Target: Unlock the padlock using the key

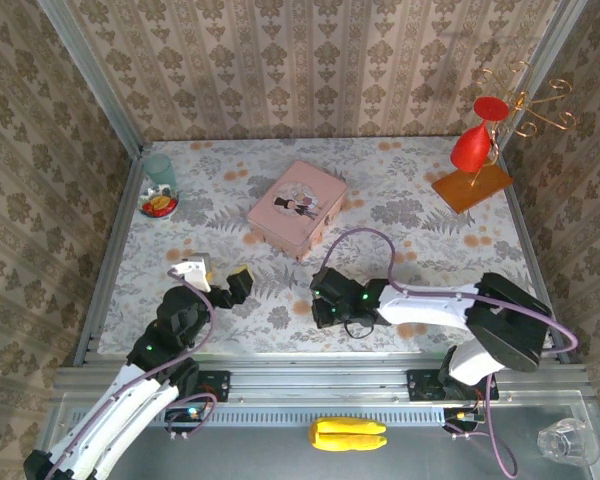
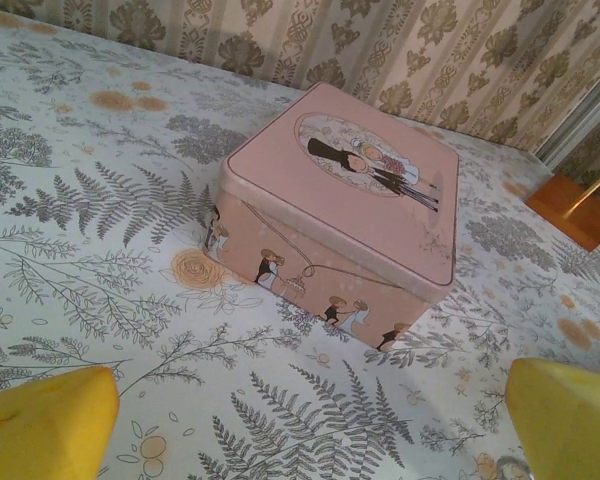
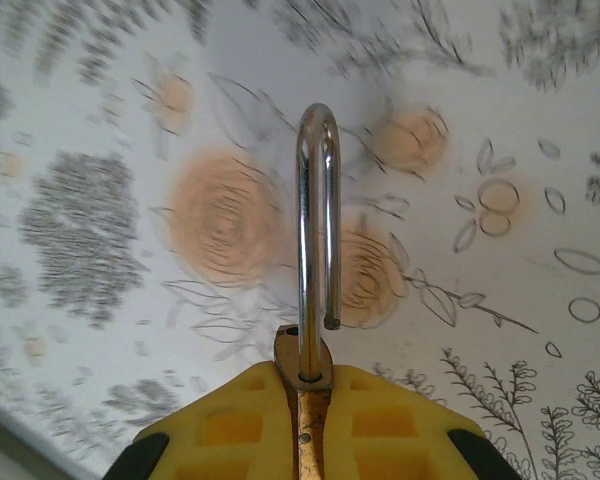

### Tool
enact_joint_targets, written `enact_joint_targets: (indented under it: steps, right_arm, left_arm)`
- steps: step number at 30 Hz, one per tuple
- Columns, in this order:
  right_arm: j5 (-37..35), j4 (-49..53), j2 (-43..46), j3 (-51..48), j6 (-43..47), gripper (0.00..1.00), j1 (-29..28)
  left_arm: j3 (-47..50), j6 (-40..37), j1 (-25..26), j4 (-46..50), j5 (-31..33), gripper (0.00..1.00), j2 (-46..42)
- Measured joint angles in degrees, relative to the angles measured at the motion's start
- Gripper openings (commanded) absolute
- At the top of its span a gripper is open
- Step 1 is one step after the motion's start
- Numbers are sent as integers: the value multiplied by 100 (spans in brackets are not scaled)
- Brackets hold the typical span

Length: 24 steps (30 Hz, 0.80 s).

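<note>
No text, label, brand, number or sign can be read in any view. The pink tin (image 2: 340, 215), near the middle of the tabletop (image 1: 450, 250) toward its far edge, carries pictured figures on its lid and side walls, without legible lettering.

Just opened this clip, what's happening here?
The right gripper is shut on a tiny brass padlock with a silvery shackle, holding it over the floral-patterned table. The shackle's short leg looks free of the body, so the lock may already be open. The left gripper sits open and empty, facing a pink rectangular tin.
</note>
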<state>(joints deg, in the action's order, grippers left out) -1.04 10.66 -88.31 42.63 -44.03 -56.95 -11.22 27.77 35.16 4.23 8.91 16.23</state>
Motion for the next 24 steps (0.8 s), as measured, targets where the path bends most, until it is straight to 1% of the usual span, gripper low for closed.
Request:
enact_joint_targets:
  steps: [2,3,8,12,18,22,24]
  right_arm:
    - [13,-98,-26,15,-79,3,7]
    - [15,-103,-37,15,-98,6,7]
    - [-9,-66,-46,11,-149,27,4]
    - [-129,46,-17,-22,-131,36,4]
    - [-422,328,208,-39,-83,47,4]
    - [-822,634,514,-39,48,49,13]
    - [-1075,800,807,-37,219,50,46]
  left_arm:
    - [0,-15,0,2,0,100,0]
    - [0,-37,0,2,13,100,0]
    - [0,-85,0,4,79,100,0]
    - [0,-127,0,0,131,100,4]
    - [0,-173,0,-87,170,100,28]
    - [0,-212,0,-125,291,100,140]
    - [0,-212,-17,-164,365,100,258]
